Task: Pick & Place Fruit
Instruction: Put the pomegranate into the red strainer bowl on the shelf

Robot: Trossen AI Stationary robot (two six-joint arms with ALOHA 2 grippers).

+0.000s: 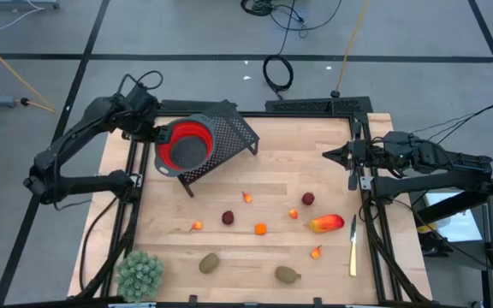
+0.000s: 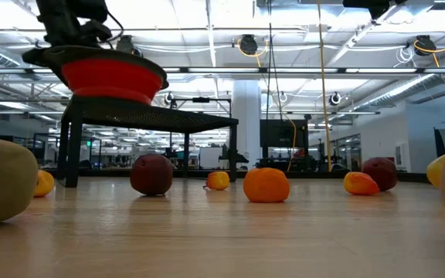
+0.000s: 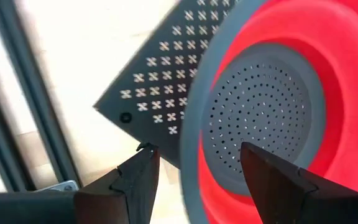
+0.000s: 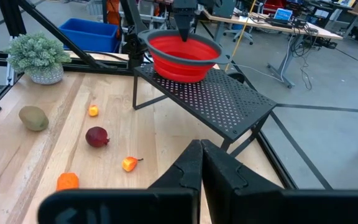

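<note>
A red colander (image 1: 187, 145) with a grey rim sits on a black perforated stand (image 1: 229, 128) at the table's far left. My left gripper (image 3: 197, 162) is open above the colander's left rim (image 3: 194, 124), one finger over the bowl and one outside it, with a gap on both sides. The fruit lies loose on the wood. There are two dark red balls (image 1: 228, 217) (image 1: 308, 198), small orange bits (image 1: 260, 228), a long red-orange-yellow piece (image 1: 326, 223) and two brownish-green ovals (image 1: 209, 263) (image 1: 288, 274). My right gripper (image 1: 328, 156) is shut and waits level at the right edge.
A pale green spiky plant (image 1: 139, 274) stands at the near left corner. A slim knife-like piece (image 1: 353, 248) lies along the right edge. Black frame rails (image 1: 131, 197) run along both sides of the table. Bare wood lies between the stand and the fruit.
</note>
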